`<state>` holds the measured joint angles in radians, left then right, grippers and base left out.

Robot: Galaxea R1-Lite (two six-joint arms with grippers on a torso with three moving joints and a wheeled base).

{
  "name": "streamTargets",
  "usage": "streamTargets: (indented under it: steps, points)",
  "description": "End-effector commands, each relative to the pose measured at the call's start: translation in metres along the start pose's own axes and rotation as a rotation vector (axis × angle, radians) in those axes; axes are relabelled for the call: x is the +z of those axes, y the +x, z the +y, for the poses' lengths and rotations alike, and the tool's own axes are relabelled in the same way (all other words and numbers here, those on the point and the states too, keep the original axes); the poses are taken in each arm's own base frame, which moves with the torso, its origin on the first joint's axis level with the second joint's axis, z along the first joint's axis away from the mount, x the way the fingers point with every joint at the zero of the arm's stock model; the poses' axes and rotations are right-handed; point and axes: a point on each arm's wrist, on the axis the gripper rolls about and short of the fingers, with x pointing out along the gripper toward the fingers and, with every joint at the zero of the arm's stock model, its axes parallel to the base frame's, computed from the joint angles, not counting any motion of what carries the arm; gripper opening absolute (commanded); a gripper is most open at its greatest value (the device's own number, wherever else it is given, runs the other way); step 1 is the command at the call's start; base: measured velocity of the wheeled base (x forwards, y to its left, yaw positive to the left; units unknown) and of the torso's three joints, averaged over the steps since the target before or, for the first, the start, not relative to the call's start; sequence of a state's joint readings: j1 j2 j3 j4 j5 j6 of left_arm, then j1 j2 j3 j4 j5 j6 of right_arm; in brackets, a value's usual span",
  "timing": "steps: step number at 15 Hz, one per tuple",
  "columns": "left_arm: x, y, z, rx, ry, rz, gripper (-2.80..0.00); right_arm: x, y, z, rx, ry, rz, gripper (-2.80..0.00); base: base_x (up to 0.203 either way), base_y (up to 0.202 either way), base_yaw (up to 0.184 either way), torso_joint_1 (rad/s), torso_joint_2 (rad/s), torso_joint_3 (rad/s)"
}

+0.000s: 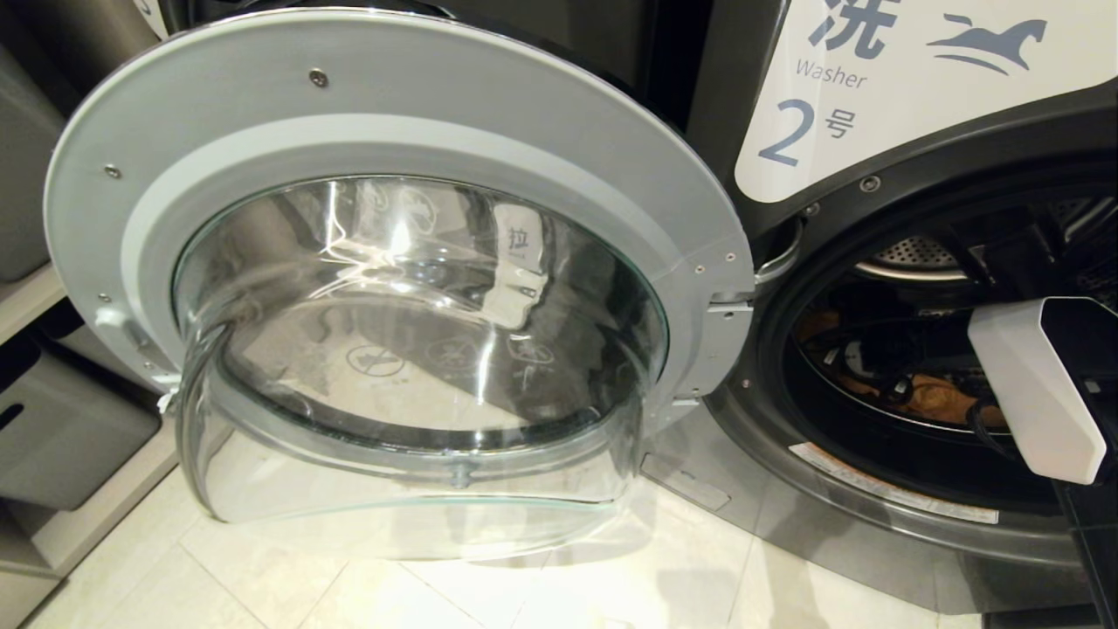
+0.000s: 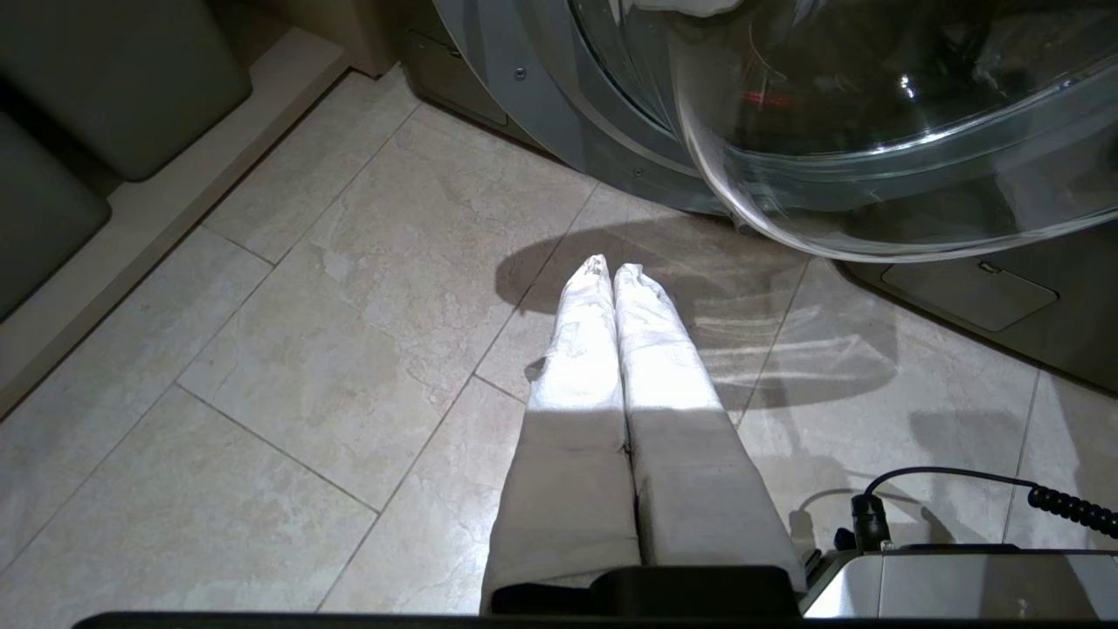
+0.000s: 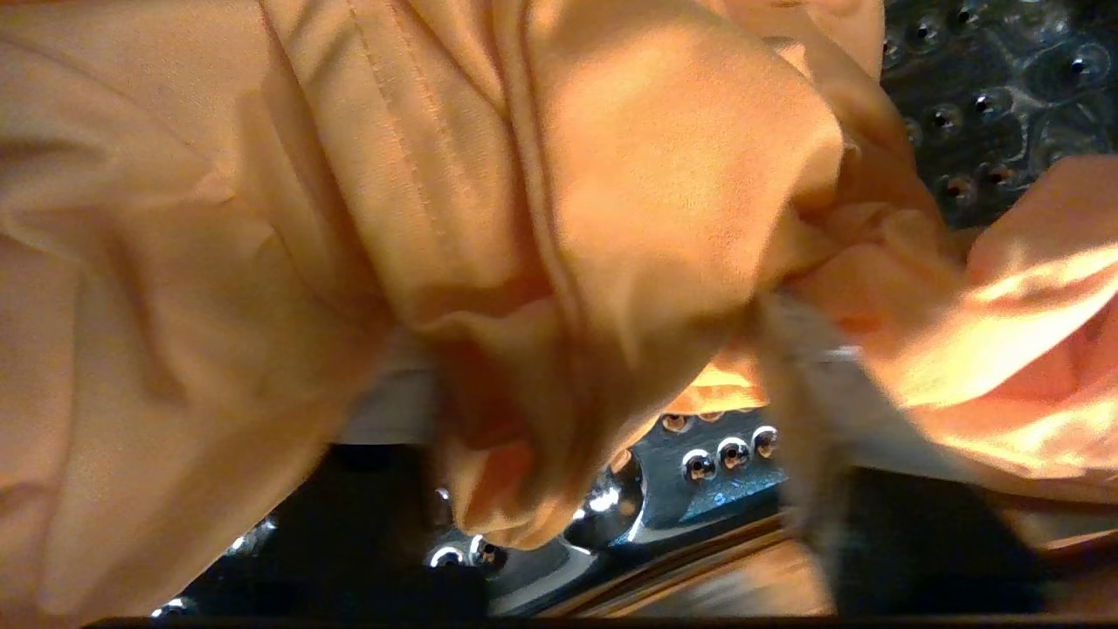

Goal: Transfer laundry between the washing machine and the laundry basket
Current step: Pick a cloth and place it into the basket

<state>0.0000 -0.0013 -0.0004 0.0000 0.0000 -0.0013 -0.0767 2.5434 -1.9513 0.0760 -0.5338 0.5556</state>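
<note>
laundry [image 3: 611, 175] in orange-yellow cloth, crumpled and folded inside the drum [image 3: 987, 79] of the washing machine [image 1: 873, 96]. fills most of the right wrist view, with seams and deep creases across it. hangs in a thick fold over the shiny perforated metal of the drum wall. shows in the head view only as a small orange patch low in the dark opening [image 1: 939, 402].

right arm [image 1: 1039, 393], in its white housing, reaches through the round opening from the right of the head view. right gripper [image 3: 603, 393] sits deep in the drum, right at the hanging fold of the orange-yellow cloth. cannot tell whether the jaws pinch the cloth or merely stand around it; too blurred and too covered by fabric.

door [image 1: 393, 131] of the washer swung wide open to the left, grey inner ring facing the head camera, clear glass bowl bulging out and down toward the floor [image 2: 306, 349]. white label above the opening, with a horse logo and the number 2.

left gripper [image 2: 614, 279] hangs over the pale floor tiles, just beside and below the glass bowl of the open door. jaws pressed together, nothing between them. touches neither the door nor the floor.

grey bins [image 1: 61, 437] on a low shelf at the far left of the head view, well apart from both grippers.
</note>
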Motion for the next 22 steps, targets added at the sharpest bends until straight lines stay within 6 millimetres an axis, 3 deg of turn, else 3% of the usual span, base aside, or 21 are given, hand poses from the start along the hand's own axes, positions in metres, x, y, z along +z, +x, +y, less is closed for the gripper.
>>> streamTargets:
  steps: [1, 6, 13, 20, 22]
  points:
    - [0.0, 0.0, 0.0, 0.0, 0.0, 0.002, -2.8, 0.001, -0.001, 0.0, -0.002, 0.007, -0.003, -2.8, 0.0, 0.0, 0.0, 0.0, 0.0, 0.0]
    - [0.0, 0.0, 0.0, 0.0, 0.0, 0.002, -2.8, 0.004, -0.003, 0.0, 0.0, 0.009, -0.008, -2.8, 0.0, 0.0, 0.0, 0.0, 0.0, 0.0]
    - [0.0, 0.0, 0.0, 0.0, 0.0, 0.002, -2.8, 0.024, -0.012, -0.007, 0.004, 0.032, -0.039, -2.8, 0.0, 0.0, 0.0, 0.0, 0.0, 0.0]
    - [0.0, 0.0, 0.0, 0.0, 0.0, 0.002, -2.8, 0.054, -0.044, -0.011, 0.036, 0.056, -0.065, -2.8, 0.0, 0.0, 0.0, 0.0, 0.0, 0.0]
    - [0.0, 0.0, 0.0, 0.0, 0.0, 0.0, -2.8, 0.052, -0.052, -0.017, 0.022, 0.042, -0.041, -2.8, 0.0, 0.0, 0.0, 0.0, 0.0, 0.0]
